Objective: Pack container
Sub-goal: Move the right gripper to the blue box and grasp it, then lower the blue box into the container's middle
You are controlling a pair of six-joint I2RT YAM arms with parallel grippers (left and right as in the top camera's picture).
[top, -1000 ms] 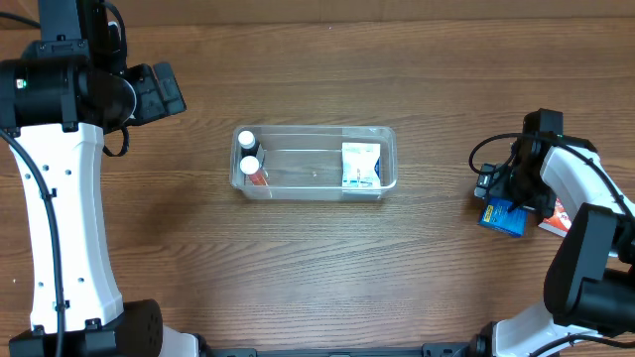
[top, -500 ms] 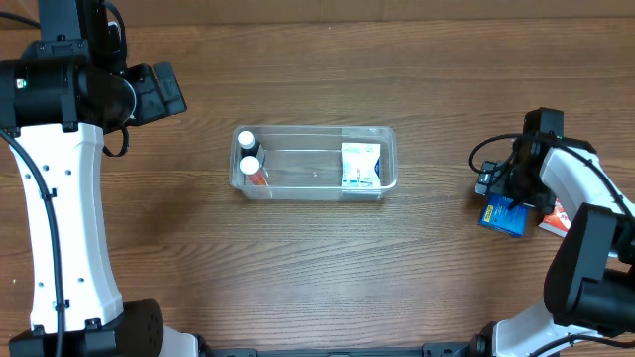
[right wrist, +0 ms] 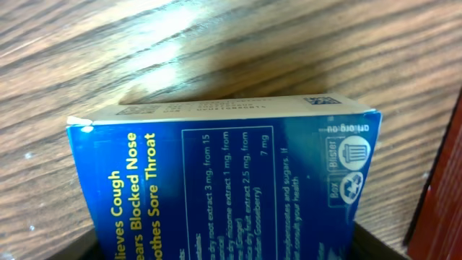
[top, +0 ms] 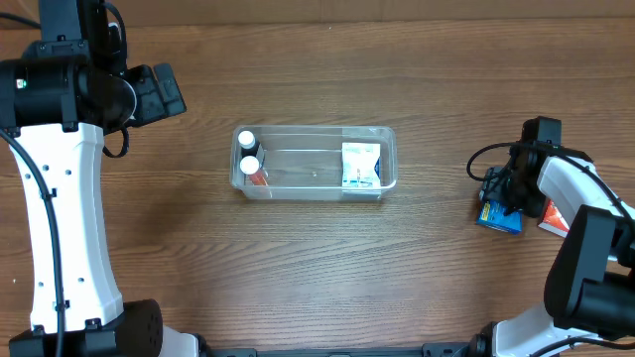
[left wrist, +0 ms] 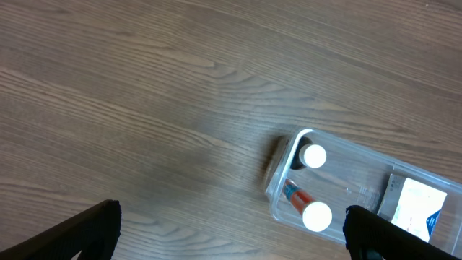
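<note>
The clear container (top: 303, 164) sits mid-table. It holds two white-capped bottles (top: 246, 140) at its left end and a white-and-blue box (top: 360, 165) at its right end. It also shows in the left wrist view (left wrist: 278, 191). My left gripper (left wrist: 231, 235) is open and empty, high over bare table left of the container. My right gripper (top: 504, 196) is far right, down over a blue medicine box (top: 499, 219) that lies on the table. In the right wrist view the blue box (right wrist: 224, 173) fills the gap between the wide-apart fingers (right wrist: 227, 249).
A red box (top: 554, 220) lies just right of the blue box, and its edge shows in the right wrist view (right wrist: 444, 188). The middle of the container (top: 308, 159) holds nothing. The left arm's white links stand along the left table edge.
My right gripper has come down slightly over the blue box. The left arm and the container have not moved.
</note>
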